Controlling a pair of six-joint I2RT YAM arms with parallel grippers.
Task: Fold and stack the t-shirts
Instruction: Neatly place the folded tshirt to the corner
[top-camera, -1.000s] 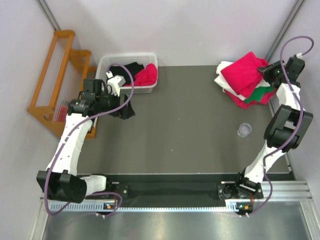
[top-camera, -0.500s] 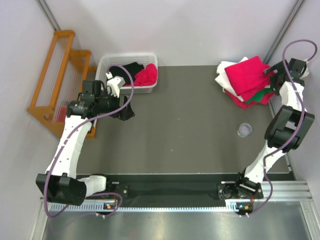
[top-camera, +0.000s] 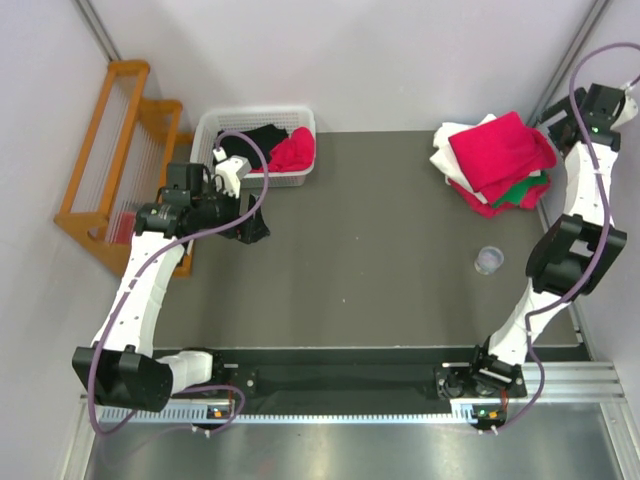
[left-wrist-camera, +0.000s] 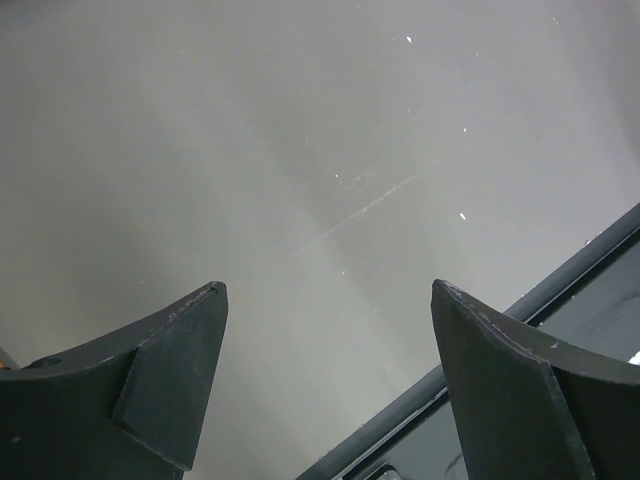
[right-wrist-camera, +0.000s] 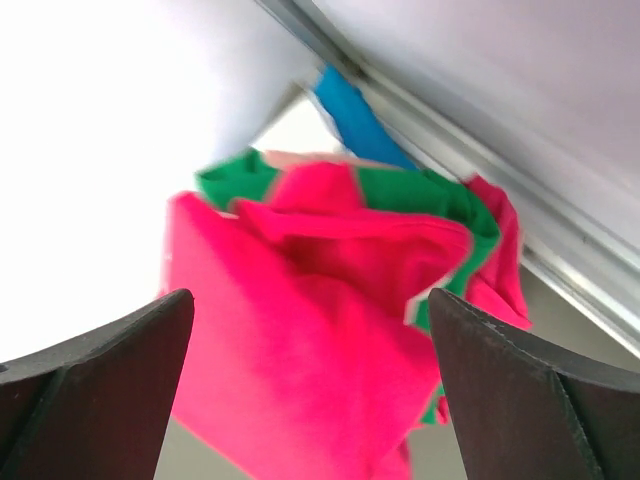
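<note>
A stack of folded t-shirts lies at the table's back right. A crimson shirt (top-camera: 497, 150) is on top, over white (top-camera: 445, 157), green (top-camera: 527, 188) and red (top-camera: 488, 206) ones. My right gripper (top-camera: 562, 124) hangs open and empty just right of the stack. Its wrist view shows the crimson shirt (right-wrist-camera: 300, 350) and a green edge (right-wrist-camera: 425, 196) between the spread fingers (right-wrist-camera: 310, 295). My left gripper (top-camera: 254, 222) is open and empty in front of the white basket (top-camera: 213, 128), which holds a black shirt (top-camera: 262, 136) and a red shirt (top-camera: 294, 150). The left wrist view (left-wrist-camera: 328, 290) shows the grey surface and the table's dark front edge.
A small clear cup (top-camera: 488, 261) stands on the table in front of the stack. An orange wooden rack (top-camera: 108, 150) stands left of the basket, at the table's left edge. Walls close in behind and on the right.
My right gripper has drawn back from the crimson shirt, up and to the right; the shirt has settled flatter on the stack. The left arm has hardly moved.
</note>
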